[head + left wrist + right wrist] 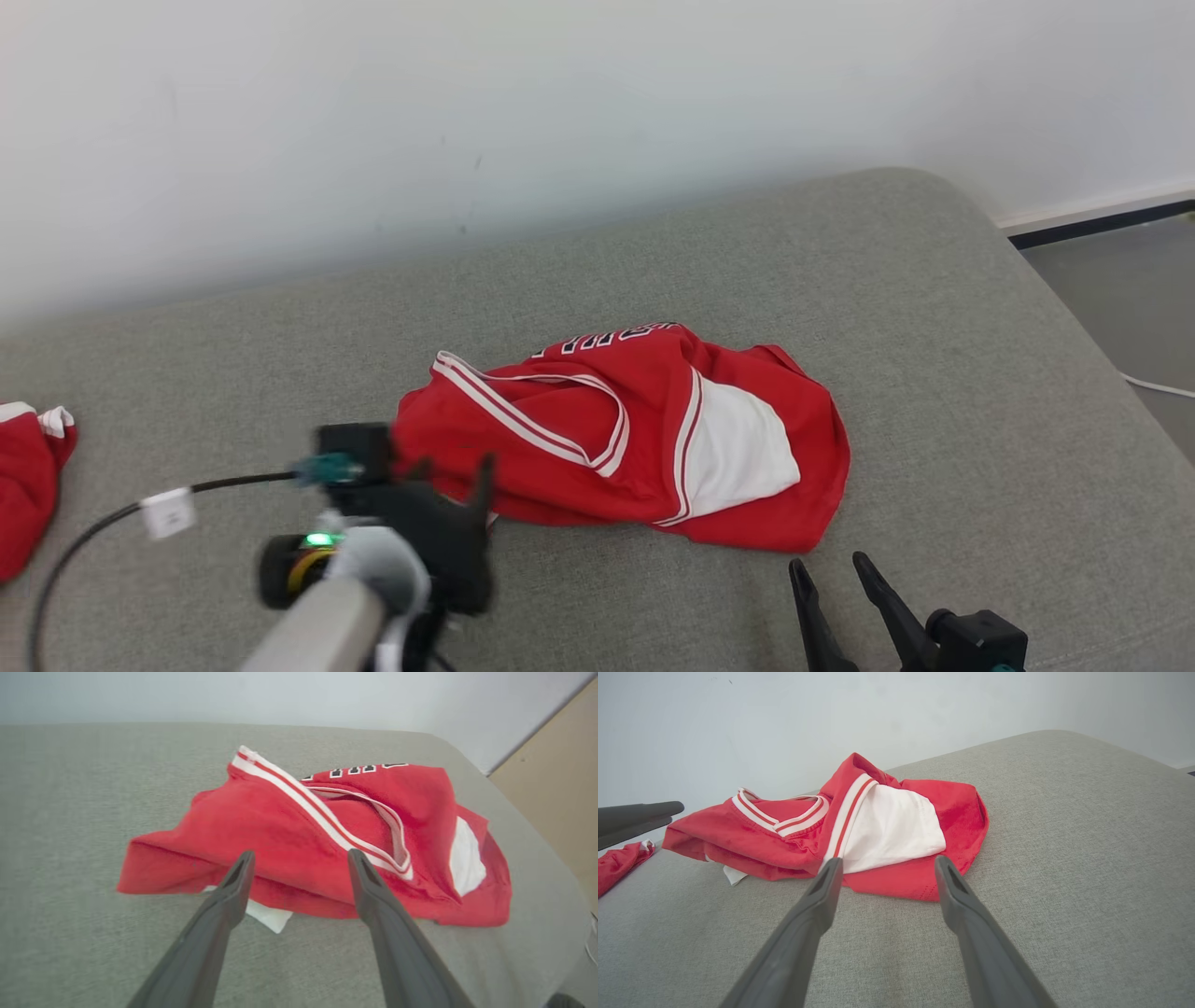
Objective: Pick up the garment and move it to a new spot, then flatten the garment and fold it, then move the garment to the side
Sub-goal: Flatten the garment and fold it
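Note:
A red garment with white stripes and a white panel lies crumpled in a heap in the middle of the grey cushion. My left gripper hovers at the heap's near left edge, open, with nothing between its fingers. In the left wrist view the left gripper has both fingertips spread over the garment at its near fold. My right gripper stands open just short of the heap's near right corner. In the right wrist view the right gripper points at the garment by its white panel.
A second red piece of cloth lies at the cushion's left edge. A black cable with a white tag runs from the left wrist. A pale wall backs the cushion; the cushion's right edge drops to grey floor.

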Controlling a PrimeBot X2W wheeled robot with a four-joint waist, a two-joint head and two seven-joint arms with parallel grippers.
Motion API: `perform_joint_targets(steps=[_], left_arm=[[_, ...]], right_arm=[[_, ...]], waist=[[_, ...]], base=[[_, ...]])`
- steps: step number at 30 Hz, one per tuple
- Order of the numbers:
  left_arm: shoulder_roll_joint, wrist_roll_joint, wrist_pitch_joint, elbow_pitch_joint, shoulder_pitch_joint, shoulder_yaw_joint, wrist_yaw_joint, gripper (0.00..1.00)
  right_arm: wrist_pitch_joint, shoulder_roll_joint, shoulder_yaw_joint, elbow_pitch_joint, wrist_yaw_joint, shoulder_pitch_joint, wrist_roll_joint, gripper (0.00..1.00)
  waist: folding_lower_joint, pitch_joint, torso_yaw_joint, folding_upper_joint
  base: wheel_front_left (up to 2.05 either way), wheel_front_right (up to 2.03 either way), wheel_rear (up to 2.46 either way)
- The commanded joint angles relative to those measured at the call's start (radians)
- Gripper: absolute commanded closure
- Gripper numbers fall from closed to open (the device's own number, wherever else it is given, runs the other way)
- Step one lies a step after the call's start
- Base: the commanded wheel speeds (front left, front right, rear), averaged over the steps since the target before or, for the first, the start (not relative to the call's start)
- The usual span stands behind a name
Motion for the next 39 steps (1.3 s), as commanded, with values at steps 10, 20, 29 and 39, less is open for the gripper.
perform_joint_targets(steps=[10,20,29,39], left_arm=[[-0.096,0.066,0.199,-0.142,-0.009,-0.206,-0.008,0.0],[-0.132,0.157,0.173,0.03,-0.128,-0.28,-0.038,0.0],[-0.151,0.166,0.188,0.152,-0.18,-0.306,-0.07,0.0],[-0.158,0.154,0.165,0.201,-0.212,-0.307,-0.096,1.0]], right_arm=[[-0.01,0.002,0.021,0.001,-0.002,-0.021,0.016,0.0],[-0.046,0.003,0.03,0.03,-0.002,-0.049,0.048,0.0],[-0.082,0.003,0.031,0.068,-0.002,-0.07,0.065,0.0],[-0.095,0.003,0.043,0.088,-0.002,-0.086,0.077,0.0]], waist=[[0.0001,0.034,-0.056,0.0],[0.0001,0.101,-0.15,0.0],[0.0001,0.129,-0.173,0.0],[0.0001,0.124,-0.151,0.0]], base=[[0.0,0.0,0.0],[0.0,0.0,0.0],[0.0,0.0,0.0],[0.0,0.0,0.0]])
